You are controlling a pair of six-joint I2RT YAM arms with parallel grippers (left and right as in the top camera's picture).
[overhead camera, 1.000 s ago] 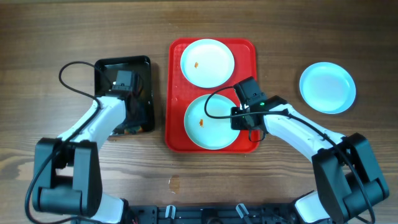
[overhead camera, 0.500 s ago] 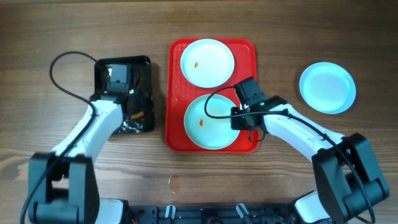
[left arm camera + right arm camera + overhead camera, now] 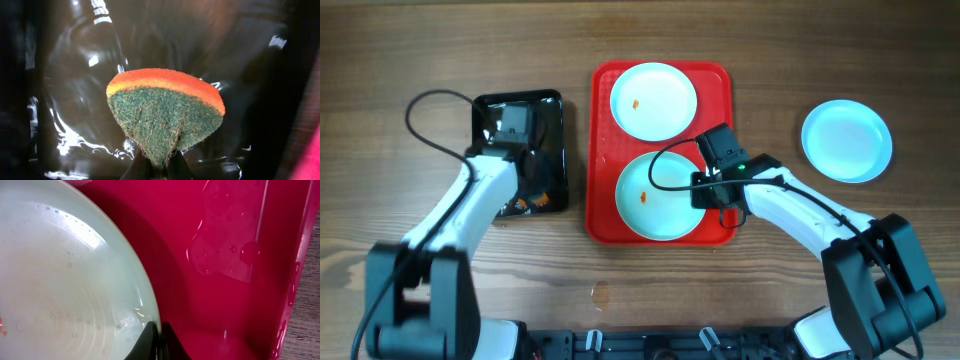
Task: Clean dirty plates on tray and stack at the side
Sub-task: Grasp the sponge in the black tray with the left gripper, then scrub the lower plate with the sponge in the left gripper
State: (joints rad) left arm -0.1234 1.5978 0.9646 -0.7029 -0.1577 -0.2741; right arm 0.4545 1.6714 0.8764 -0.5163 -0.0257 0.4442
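**Sponge in one hand, near plate pinned by the other**

Grips with the left hand point(image 3: 160, 167) a squeezed sponge point(image 3: 165, 115), green face and orange edge, fingers closed on its lower tip, over the wet black tray point(image 3: 552, 130); probably takes water there for scrubbing. Pinches with the right hand point(image 3: 159, 342), closed as well, the right rim of the near plate point(image 3: 655, 195) inside the red tray point(image 3: 603, 150), seemingly to stop it from sliding under the sponge. Shows an orange speck point(image 3: 643, 196) on this plate and another on the far plate point(image 3: 653, 100) behind it, so both not yet cleaned. Leaves a third plate point(image 3: 847, 140) alone on the desk point(image 3: 420, 50) at the right, well apart. Between sponge and near plate: only the two tray rims. Needs care with the water patch point(image 3: 225, 245) beside the plate, possibly slippery.
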